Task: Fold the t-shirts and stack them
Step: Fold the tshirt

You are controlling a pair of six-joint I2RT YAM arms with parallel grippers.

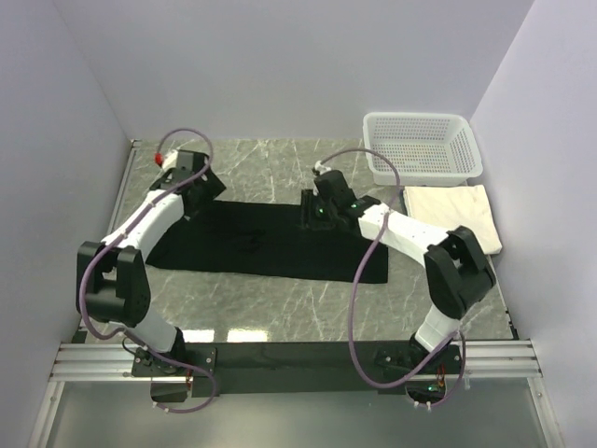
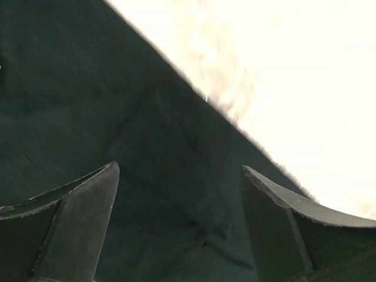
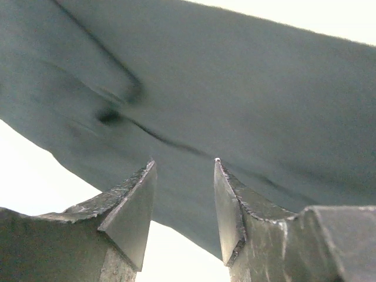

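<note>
The black t-shirt point(image 1: 261, 247) lies flat at the centre of the table point(image 1: 280, 308), the cream t-shirt point(image 1: 452, 217) at 3 o'clock. The left gripper point(image 2: 179, 170) and the right gripper point(image 3: 185, 161) both stand spread, apparently holding nothing. A jaw may snag the cloth and spoil the fold.

Grey marble tabletop point(image 1: 280, 308). Black tee point(image 1: 252, 243) lies flat across the middle, folded cream tee point(image 1: 452, 215) at right. White mesh basket point(image 1: 418, 119) sits just behind it.
</note>
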